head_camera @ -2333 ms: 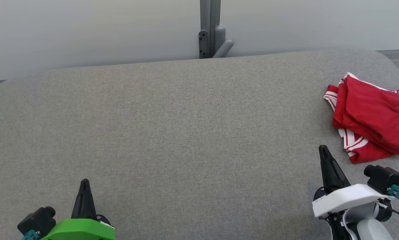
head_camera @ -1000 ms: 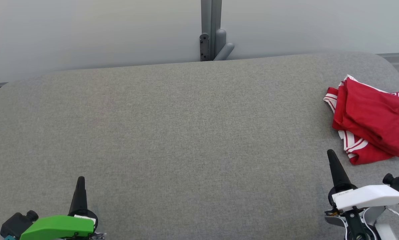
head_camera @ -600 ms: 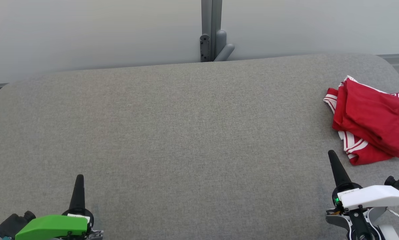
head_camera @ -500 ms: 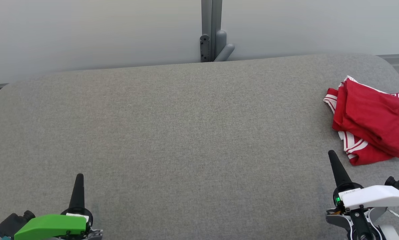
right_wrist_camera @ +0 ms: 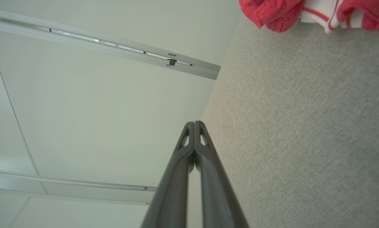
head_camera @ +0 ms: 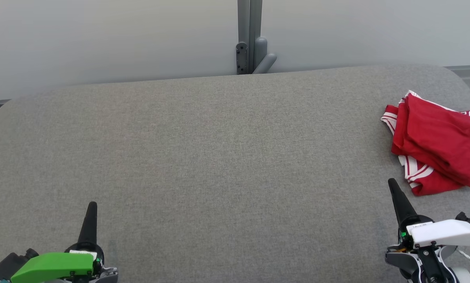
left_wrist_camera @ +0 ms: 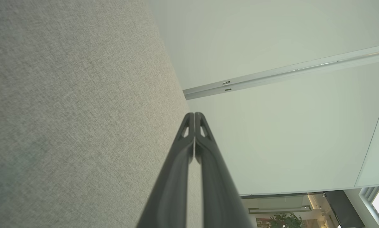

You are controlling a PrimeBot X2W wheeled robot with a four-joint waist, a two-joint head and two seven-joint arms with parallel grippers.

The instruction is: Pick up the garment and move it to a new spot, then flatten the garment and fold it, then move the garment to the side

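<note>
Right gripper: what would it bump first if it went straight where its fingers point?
Probably nothing soon: the right gripper points past the red garment, lying to its right, over the grey cushion toward the pale wall; height unclear.

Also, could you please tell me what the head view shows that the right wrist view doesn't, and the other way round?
Head view's extras: the green-cased left claw, shut, at the lower left, and the grey metal post beyond the far edge. Right wrist view's extras: a silver rail across a pale panel, and a close look at that claw's dark fingers pressed together. Shared: the red garment with white striped trim, the grey fabric surface it lies on, and the white-cased right claw, shut and apart from the garment.
</note>
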